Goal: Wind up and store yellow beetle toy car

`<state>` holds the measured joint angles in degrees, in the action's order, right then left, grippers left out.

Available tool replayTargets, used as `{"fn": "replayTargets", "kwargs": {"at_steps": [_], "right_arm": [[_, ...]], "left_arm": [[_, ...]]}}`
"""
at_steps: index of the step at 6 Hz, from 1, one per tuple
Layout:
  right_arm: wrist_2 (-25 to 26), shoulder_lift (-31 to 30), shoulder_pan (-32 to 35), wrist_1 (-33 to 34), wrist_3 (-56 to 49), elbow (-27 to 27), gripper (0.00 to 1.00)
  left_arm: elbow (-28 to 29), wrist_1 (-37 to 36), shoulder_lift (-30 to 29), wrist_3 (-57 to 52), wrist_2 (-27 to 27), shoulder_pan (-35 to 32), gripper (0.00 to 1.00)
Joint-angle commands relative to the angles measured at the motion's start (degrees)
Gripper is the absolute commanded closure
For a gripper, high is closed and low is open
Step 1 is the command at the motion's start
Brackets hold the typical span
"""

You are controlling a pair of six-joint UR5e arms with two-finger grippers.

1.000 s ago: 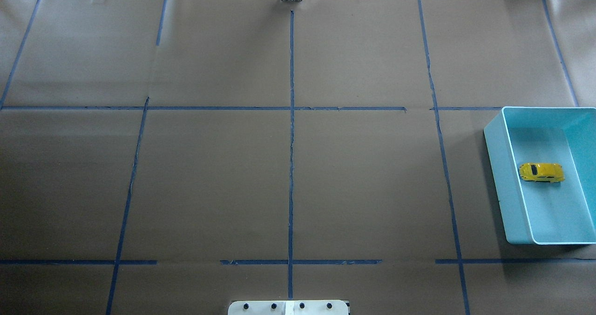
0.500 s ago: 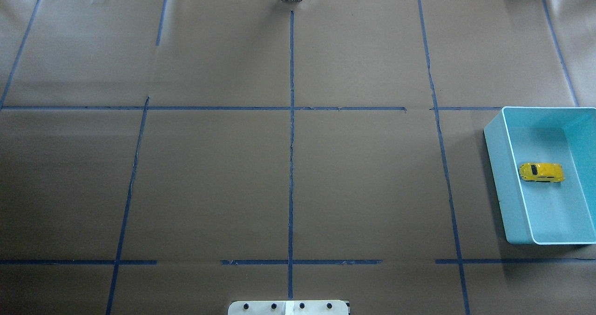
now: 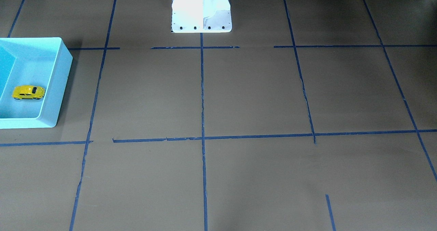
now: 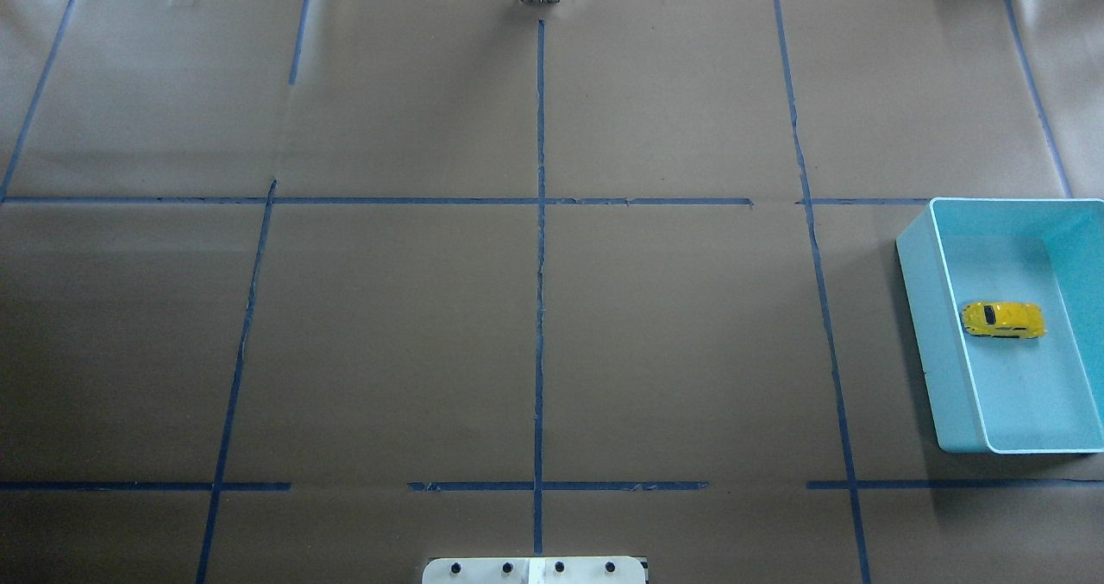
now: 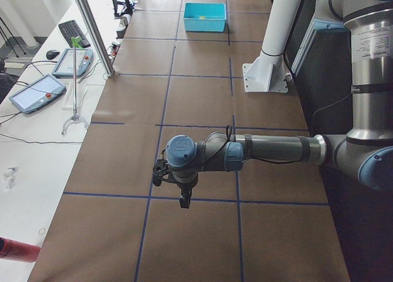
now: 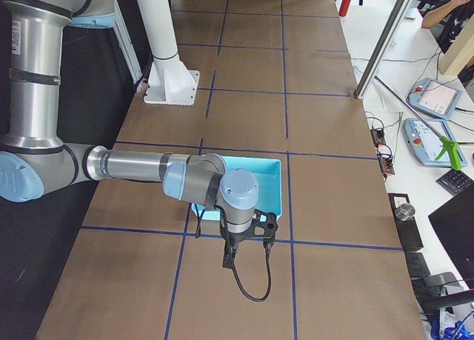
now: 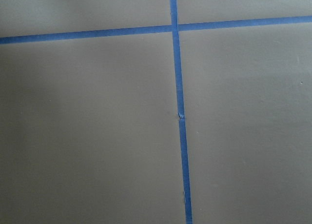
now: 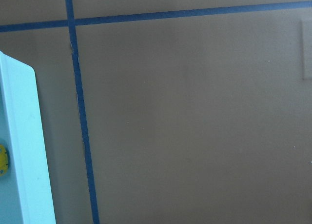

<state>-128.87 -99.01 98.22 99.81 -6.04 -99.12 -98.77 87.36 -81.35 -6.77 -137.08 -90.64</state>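
The yellow beetle toy car [image 4: 1003, 319] stands on its wheels inside the turquoise bin [image 4: 916, 265] at the table's right edge. It also shows in the front-facing view [image 3: 29, 92] within the bin [image 3: 56, 87]. A sliver of yellow [image 8: 2, 160] shows behind the bin's rim [image 8: 22, 151] in the right wrist view. My left gripper [image 5: 183, 201] hangs over bare brown paper, far from the bin. My right gripper [image 6: 229, 261] hangs just beside the bin [image 6: 268, 178]. Both show only in the side views, so I cannot tell whether they are open or shut.
Brown paper with a blue tape grid covers the table. The white robot base plate [image 4: 535, 570] sits at the near middle edge. A metal post [image 5: 92, 30] and a desk with tablets [image 5: 35, 90] stand along the far side.
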Motion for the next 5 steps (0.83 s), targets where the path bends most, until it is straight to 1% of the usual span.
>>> {"fn": "replayTargets", "kwargs": {"at_steps": [1, 2, 3, 4, 5], "right_arm": [[-2.52, 0.75, -0.13, -1.02, 0.75, 0.85, 0.00], [-2.96, 1.71, -0.22, -0.85, 2.41, 0.77, 0.00], [-5.49, 1.72, -0.40, -0.85, 4.95, -0.28, 0.00], [-4.12, 1.28, -5.27, -0.67, 4.81, -2.81, 0.00], [-1.49, 0.32, -6.54, 1.51, 4.54, -7.10, 0.00]], "left_arm": [[0.25, 0.00, -0.04, 0.00, 0.06, 0.03, 0.00], [0.25, 0.09, -0.21, 0.00, 0.06, 0.12, 0.00], [0.34, 0.00, -0.39, 0.00, -0.03, 0.12, 0.00], [0.42, 0.00, -0.56, 0.00, 0.06, 0.12, 0.00], [0.51, 0.00, -0.74, 0.09, -0.12, 0.12, 0.00]]}}
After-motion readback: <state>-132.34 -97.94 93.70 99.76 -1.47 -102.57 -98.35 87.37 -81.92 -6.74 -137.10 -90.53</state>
